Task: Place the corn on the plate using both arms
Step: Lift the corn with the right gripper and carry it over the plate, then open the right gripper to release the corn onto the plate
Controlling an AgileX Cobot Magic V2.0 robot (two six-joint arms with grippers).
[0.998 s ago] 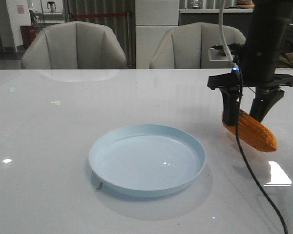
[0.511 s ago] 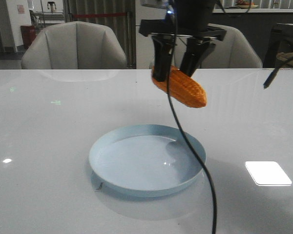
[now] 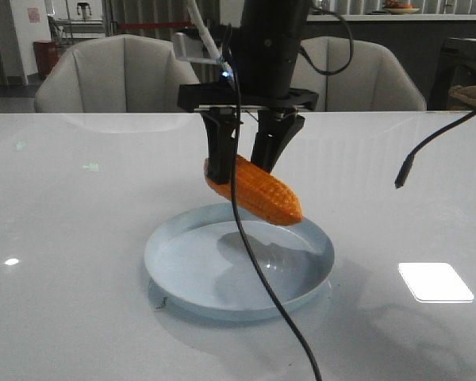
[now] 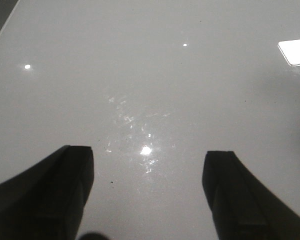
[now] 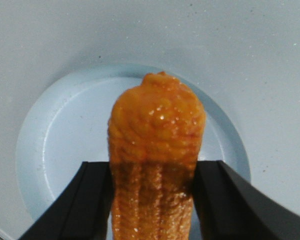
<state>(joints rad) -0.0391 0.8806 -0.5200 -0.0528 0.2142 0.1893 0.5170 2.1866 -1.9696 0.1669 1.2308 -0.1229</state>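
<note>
The orange corn hangs tilted just above the pale blue plate, its tapered tip down toward the plate's right side. My right gripper is shut on the cob's thick end from above. In the right wrist view the corn sits clamped between the two black fingers, with the plate underneath. My left gripper stands open over bare white table, nothing between its fingers. The left arm does not show in the front view.
A black cable from the right arm hangs across the front of the plate. Another loose cable end dangles at the right. Two beige chairs stand behind the table's far edge. A bright light patch lies right of the plate.
The right arm lifted the corn from the table right of the plate, carried it left, then lowered it close over the plate.
</note>
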